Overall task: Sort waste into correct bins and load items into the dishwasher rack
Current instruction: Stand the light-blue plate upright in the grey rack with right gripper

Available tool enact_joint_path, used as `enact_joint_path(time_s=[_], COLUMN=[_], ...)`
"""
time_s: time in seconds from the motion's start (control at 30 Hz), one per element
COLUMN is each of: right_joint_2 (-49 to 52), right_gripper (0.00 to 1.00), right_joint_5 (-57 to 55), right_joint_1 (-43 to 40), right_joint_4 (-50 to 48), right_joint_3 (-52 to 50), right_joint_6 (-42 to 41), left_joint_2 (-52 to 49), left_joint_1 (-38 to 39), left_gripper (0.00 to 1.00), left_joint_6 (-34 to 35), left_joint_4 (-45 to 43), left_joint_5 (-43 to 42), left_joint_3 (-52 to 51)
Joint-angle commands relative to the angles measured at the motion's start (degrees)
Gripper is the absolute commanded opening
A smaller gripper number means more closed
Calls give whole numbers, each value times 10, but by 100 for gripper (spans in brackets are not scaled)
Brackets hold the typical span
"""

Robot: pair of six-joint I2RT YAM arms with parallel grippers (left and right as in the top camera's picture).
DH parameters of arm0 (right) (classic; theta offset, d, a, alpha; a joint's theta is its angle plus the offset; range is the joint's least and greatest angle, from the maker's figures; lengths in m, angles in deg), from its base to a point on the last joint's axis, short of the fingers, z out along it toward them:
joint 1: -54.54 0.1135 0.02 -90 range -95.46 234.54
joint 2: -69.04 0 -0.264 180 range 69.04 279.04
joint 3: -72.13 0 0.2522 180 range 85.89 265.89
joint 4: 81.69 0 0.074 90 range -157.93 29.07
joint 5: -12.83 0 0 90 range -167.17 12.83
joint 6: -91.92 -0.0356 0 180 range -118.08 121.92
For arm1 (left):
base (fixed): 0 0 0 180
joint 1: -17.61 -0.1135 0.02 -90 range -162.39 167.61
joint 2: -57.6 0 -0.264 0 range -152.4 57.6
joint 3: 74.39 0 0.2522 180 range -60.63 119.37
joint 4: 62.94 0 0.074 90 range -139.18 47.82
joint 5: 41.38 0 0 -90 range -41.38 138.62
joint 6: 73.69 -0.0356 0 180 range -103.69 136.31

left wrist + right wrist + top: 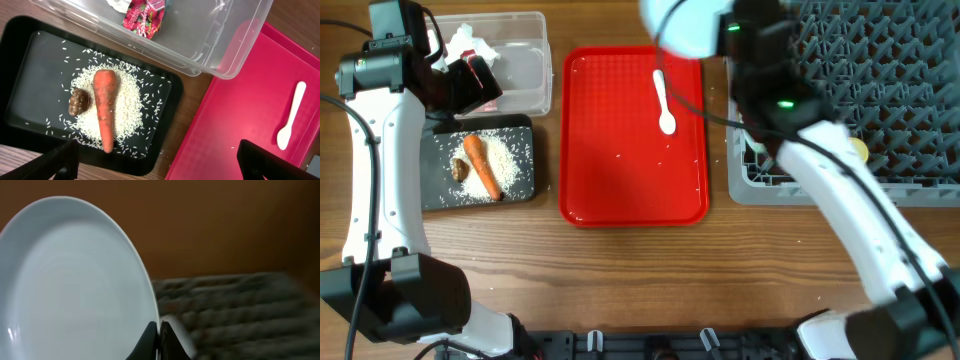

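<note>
Pinching the plate (75,280) rim, right jaws hold it beside rack (760,188) edge.

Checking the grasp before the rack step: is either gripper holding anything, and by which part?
The right gripper is shut on the pale blue plate, pinching its rim. The left gripper is open and holds nothing.
</note>
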Motion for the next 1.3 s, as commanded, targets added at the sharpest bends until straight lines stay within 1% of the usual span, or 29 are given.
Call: enact_joint_path(time_s=[0.0, 0.07, 0.1, 0.2, 0.33, 0.37, 0.43, 0.53, 0.6, 0.73, 0.8, 0.97, 1.1, 1.13, 1.17, 1.2, 1.23, 1.27], right_joint_2=[-37, -35, -33, -19, 2, 12, 38, 69, 90, 111, 117, 121, 121, 121, 121, 121, 121, 121], right_gripper=[4, 5, 4, 4, 4, 4, 4, 4, 4, 4, 4, 4, 5, 10, 18, 37, 61, 80], right_joint_5=[-200, -235, -234, -209, -166, -167, -167, -168, -169, -168, -145, -73, -63, -63, -63, -59, -59, -62], right_joint_1=[-54, -85, -100, -142, -160, -164, -173, -179, -180, -180, -180, -178, -178, -178, -178, -178, -177, -176], right_joint_4=[12, 21, 30, 73, 113, 114, 109, 105, 97, 70, 71, 81, 88, 89, 89, 92, 97, 101], right_joint_3=[6, 5, 5, 5, -2, -2, -2, -2, -2, -2, -2, -2, -2, -2, -2, -2, -2, -2], right_joint_6=[161, 200, 204, 204, 206, 224, 293, 346, 365, 366, 365, 330, 305, 306, 308, 292, 285, 275], left_joint_2=[5, 5, 5, 5, 5, 5, 5, 5, 5, 5, 5, 5, 5, 5, 5, 5, 5, 5], left_joint_1=[0, 0, 0, 0, 0, 0, 0, 0, 0, 0, 0, 0, 0, 0, 0, 0, 0, 0], left_gripper=[100, 100, 100, 100, 100, 100, 100, 100, 100, 100, 100, 100, 100, 100, 100, 100, 100, 100], left_joint_6=[5, 5, 5, 5, 5, 5, 5, 5, 5, 5, 5, 5, 5, 5, 5, 5, 5, 5], left_joint_4=[0, 0, 0, 0, 0, 0, 0, 0, 0, 0, 0, 0, 0, 0, 0, 0, 0, 0], left_joint_5=[0, -1, 0, 0, -1, -1, -1, 0, -1, -1, -1, -1, -1, 0, -1, 0, -1, 0], left_joint_3=[-1, -1, -1, -1, -1, -1, -1, -1, -1, -1, -1, -1, -1, -1, -1, -1, -1, -1])
